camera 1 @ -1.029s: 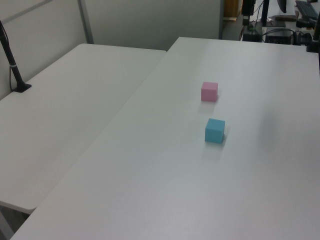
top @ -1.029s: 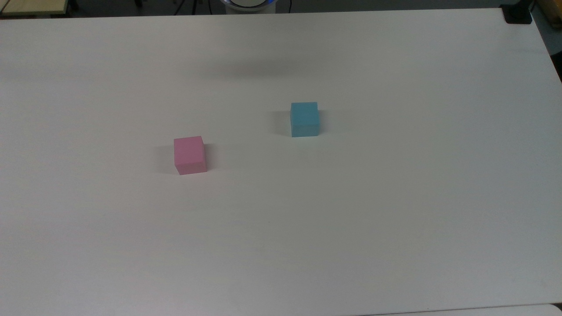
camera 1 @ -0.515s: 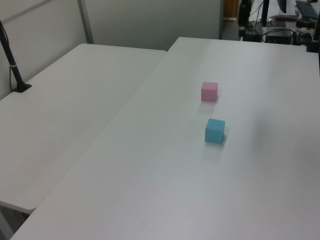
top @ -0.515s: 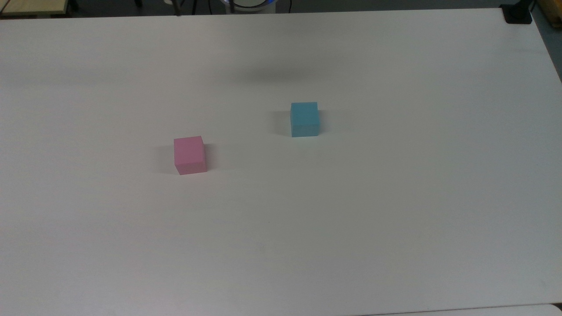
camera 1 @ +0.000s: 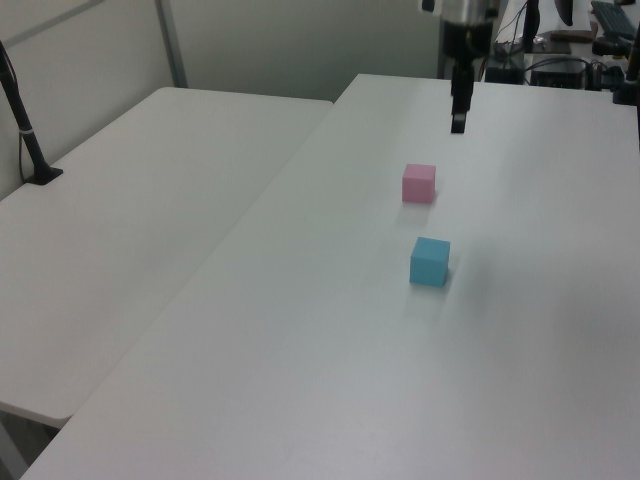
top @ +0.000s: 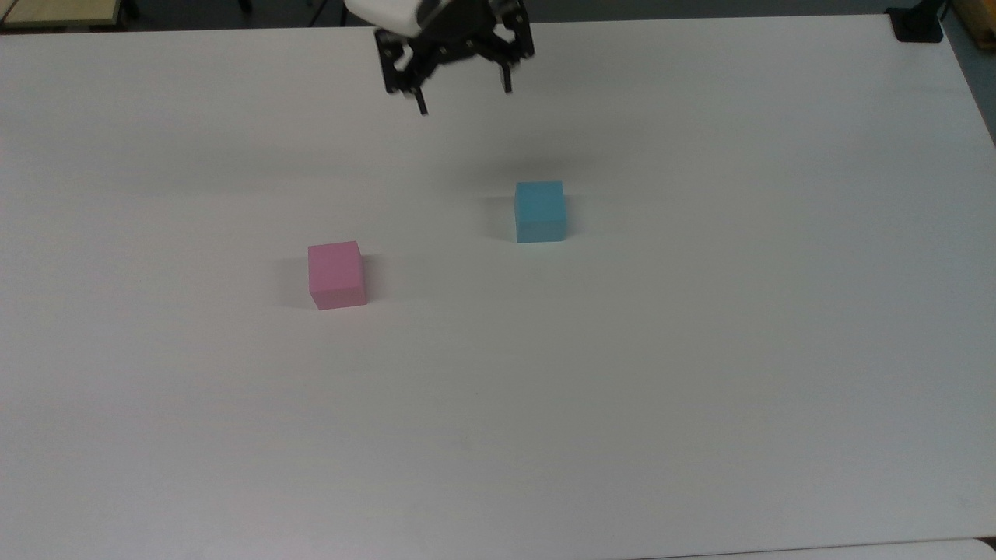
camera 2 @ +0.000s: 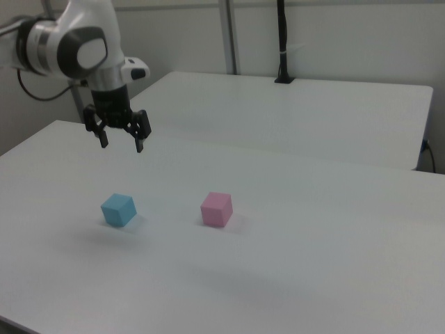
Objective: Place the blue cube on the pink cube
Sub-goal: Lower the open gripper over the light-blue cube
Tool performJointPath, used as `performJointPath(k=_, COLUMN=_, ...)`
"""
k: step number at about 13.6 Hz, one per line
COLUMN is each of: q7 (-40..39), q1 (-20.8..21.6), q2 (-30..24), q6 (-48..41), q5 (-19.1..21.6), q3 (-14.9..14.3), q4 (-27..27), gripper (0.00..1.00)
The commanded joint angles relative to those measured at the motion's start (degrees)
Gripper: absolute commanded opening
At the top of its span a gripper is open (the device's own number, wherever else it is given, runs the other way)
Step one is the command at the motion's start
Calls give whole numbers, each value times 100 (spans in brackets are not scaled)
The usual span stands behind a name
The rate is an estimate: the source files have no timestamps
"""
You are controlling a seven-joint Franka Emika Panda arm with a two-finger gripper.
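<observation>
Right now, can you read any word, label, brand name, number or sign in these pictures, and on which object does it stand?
None: no readable text.
Blue cube: plain faces.
Pink cube: plain faces.
Gripper and white table: no lettering that can be made out.

White table [top: 700, 389] bearing two cubes set well apart: blue cube [top: 539, 211] and pink cube [top: 336, 274].
</observation>
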Motion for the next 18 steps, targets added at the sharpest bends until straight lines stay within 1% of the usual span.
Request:
performJointPath(k=1, q7=217, q1=84, q2=182, q6=804, q5=185, q3=203, q4=-453, gripper=98)
performJointPath(k=4, q7=639, q1=364, q2=367, q6=1374, q5=185, q3=230, q4=-743, gripper=100)
performJointPath(k=5, q7=962, q1=548, q2=437, q6=1907, q5=185, q3=230, q4=-1040, gripper=100)
performJointPath(k=8, q7=1246, q1=690, q2=666, q6=2079, q5=106, q3=221, q4=-1069, gripper=100)
performJointPath(k=10, q7=1325, q1=708, q2=736, q6=2097, q5=-8, q3=221, q4=-1104, gripper=100)
performJointPath(k=12, q7=1439, q1=734, q2=772, q6=2481, q5=-131, q3=221, q4=-1410, gripper=100)
performJointPath(k=14, q7=1597, q1=752, q2=798, q6=2650, q5=-245, q3=230, q4=-1560, gripper=100)
performJointPath(k=18, q7=1782, q1=813, q2=912, q6=2686, q5=-412, q3=230, q4=-1579, gripper=100)
